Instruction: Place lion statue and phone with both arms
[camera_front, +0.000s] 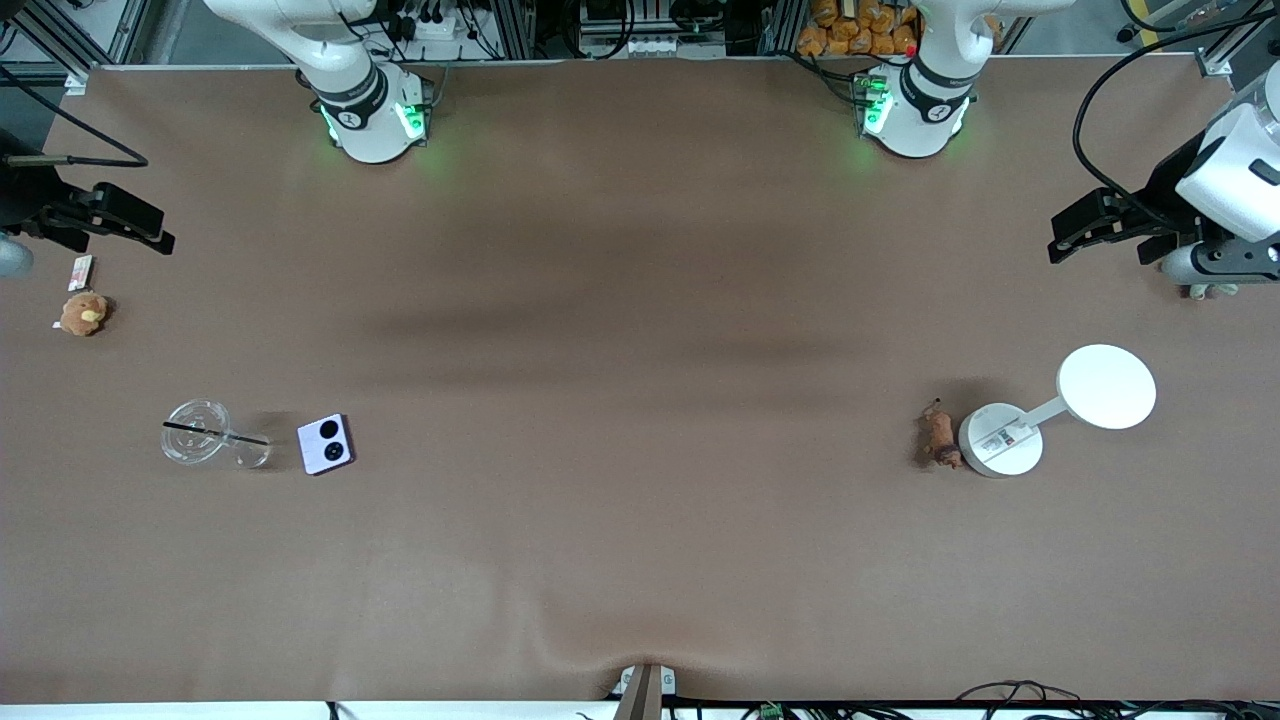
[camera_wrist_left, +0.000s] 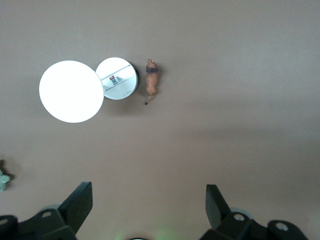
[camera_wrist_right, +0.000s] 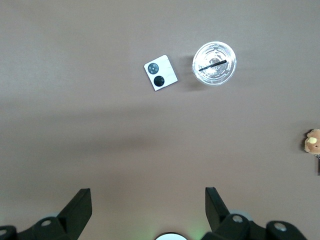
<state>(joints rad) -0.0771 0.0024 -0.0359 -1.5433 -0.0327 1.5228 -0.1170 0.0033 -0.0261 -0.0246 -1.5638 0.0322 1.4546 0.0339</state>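
Note:
The lion statue (camera_front: 938, 437), a small reddish-brown figurine, lies on the table toward the left arm's end, touching or just beside a white round stand base (camera_front: 1000, 440). It also shows in the left wrist view (camera_wrist_left: 152, 80). The phone (camera_front: 326, 444), pale lilac with two black circles facing up, lies toward the right arm's end, and shows in the right wrist view (camera_wrist_right: 160, 72). My left gripper (camera_front: 1085, 228) (camera_wrist_left: 148, 200) is open and empty, high over the table's edge at its own end. My right gripper (camera_front: 130, 222) (camera_wrist_right: 148, 200) is open and empty, high over its own end.
A clear cup (camera_front: 200, 432) with a black straw stands beside the phone. A white disc (camera_front: 1106, 386) is joined to the stand base. A brown plush (camera_front: 84, 313) and a small card (camera_front: 81, 270) lie under the right gripper. A green plush (camera_front: 1212, 291) lies under the left gripper.

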